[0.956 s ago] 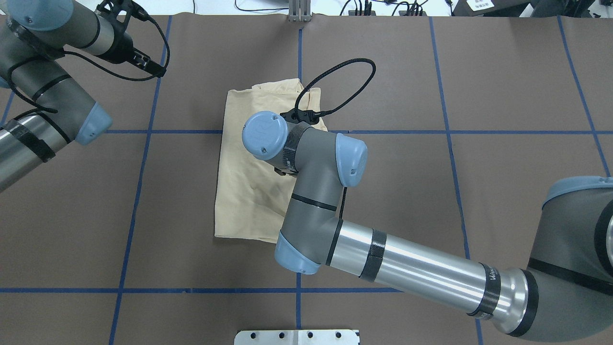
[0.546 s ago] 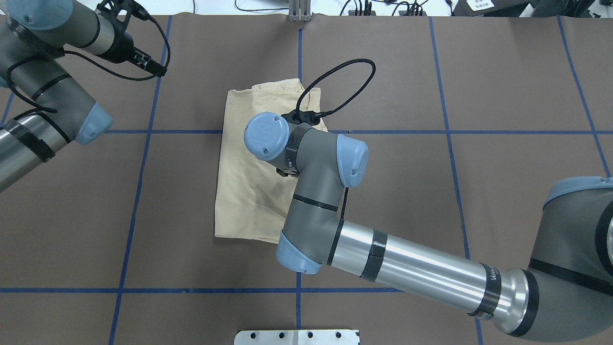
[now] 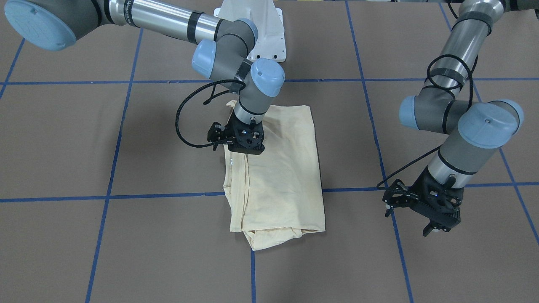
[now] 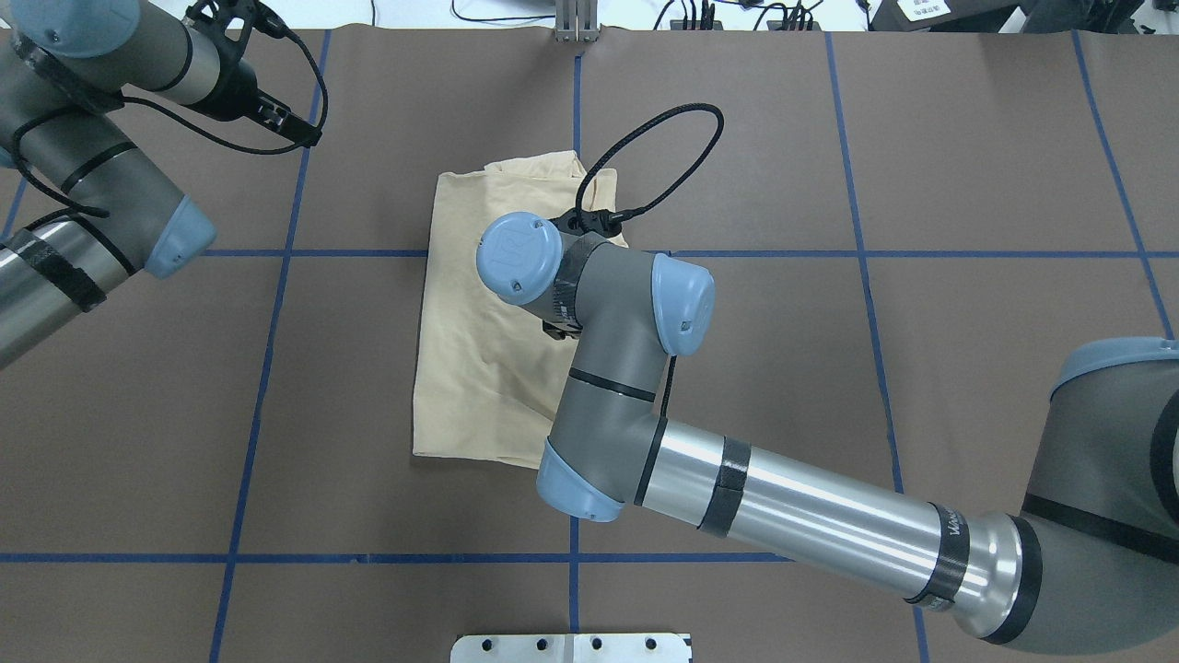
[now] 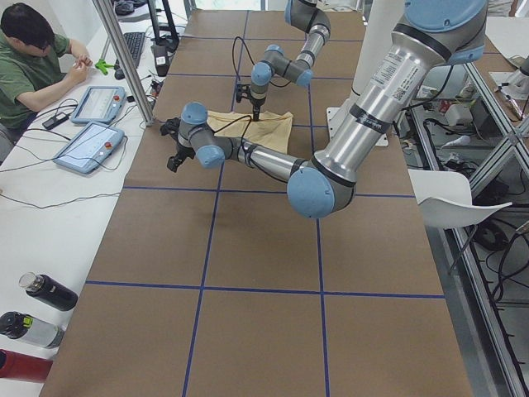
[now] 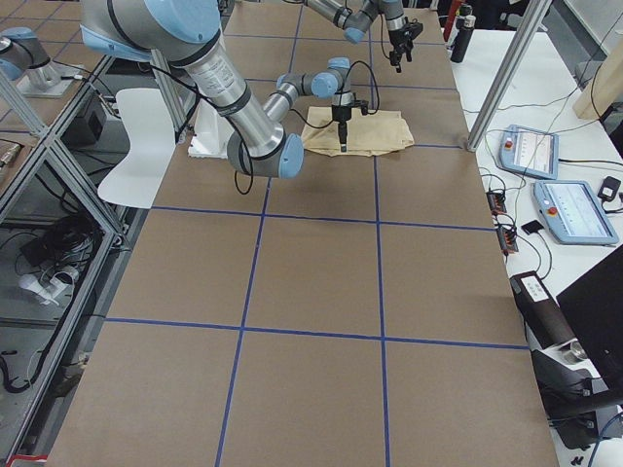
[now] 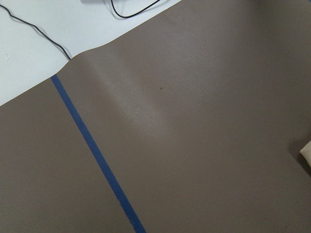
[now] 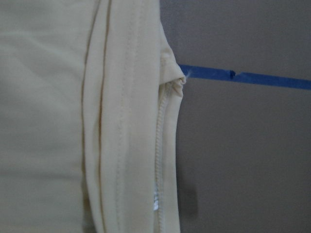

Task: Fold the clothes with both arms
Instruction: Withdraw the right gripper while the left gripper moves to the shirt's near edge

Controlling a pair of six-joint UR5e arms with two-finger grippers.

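The cream-yellow T-shirt point(image 3: 282, 176) lies folded into a tall rectangle at the table's middle, print hidden; it also shows in the overhead view point(image 4: 470, 304). My right gripper point(image 3: 246, 150) points down at a slant onto the shirt's edge on my right side, near mid-length. In the exterior right view point(image 6: 343, 146) its fingers look like one thin spike, but they are open; no fabric is pinched. The right wrist view shows the shirt's hemmed edge point(image 8: 126, 121) lying flat. My left gripper point(image 3: 438, 227) hangs open and empty over bare table, far to the shirt's left.
Brown paper with blue tape lines point(image 4: 267, 304) covers the table. The white base plate point(image 3: 263, 33) is at my side. A metal post point(image 4: 576, 23) stands at the far edge. An operator point(image 5: 33, 58) with tablets sits beyond it; bottles point(image 5: 41, 294) stand at the left end.
My right arm's wrist and elbow have shifted slightly to the right over the shirt. The shirt and the left arm have not visibly moved.
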